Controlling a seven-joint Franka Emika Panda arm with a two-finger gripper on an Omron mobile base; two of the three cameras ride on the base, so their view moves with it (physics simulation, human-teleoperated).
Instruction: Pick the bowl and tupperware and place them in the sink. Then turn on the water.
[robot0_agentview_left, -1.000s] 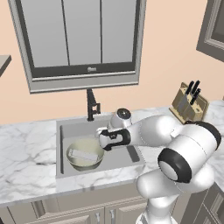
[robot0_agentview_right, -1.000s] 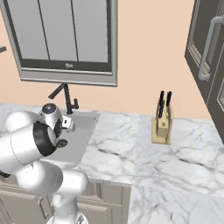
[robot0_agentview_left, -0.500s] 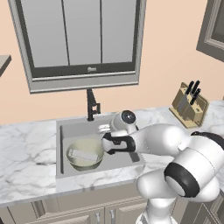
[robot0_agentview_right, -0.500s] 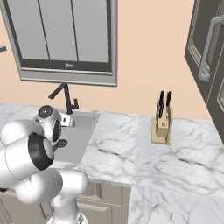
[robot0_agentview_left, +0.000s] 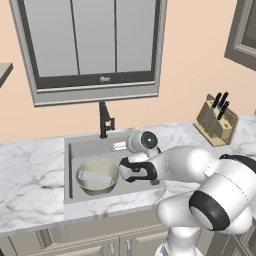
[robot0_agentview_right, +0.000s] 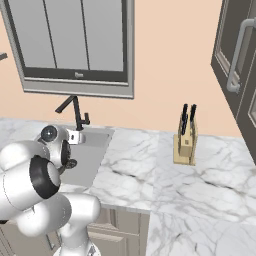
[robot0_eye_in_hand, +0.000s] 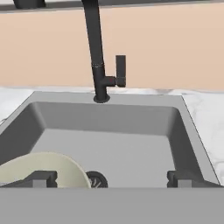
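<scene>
The grey sink (robot0_agentview_left: 75, 150) (robot0_eye_in_hand: 109, 144) is set into the white marble counter. The pale green bowl (robot0_agentview_left: 97, 176) (robot0_eye_in_hand: 43, 166) sits in its left half. The flat pale tupperware (robot0_agentview_left: 95, 178) lies inside the bowl. My gripper (robot0_agentview_left: 119, 146) (robot0_agentview_right: 76, 136) (robot0_eye_in_hand: 113, 179) hovers over the sink's right part, behind the bowl. It points at the black faucet (robot0_agentview_left: 104, 120) (robot0_eye_in_hand: 98, 65) and is open with nothing between its fingers. The faucet's handle (robot0_eye_in_hand: 120, 70) sticks out to the right. The water is out of view.
A wooden knife block (robot0_agentview_left: 216, 120) (robot0_agentview_right: 185, 142) stands on the counter to the right. A window (robot0_agentview_left: 95, 45) fills the wall behind the faucet. Dark cabinets with a handle (robot0_agentview_right: 237, 55) hang at the far right.
The hand has drifted slightly right and down in the left view. The elbow has swung right and down. The jaws stayed open.
</scene>
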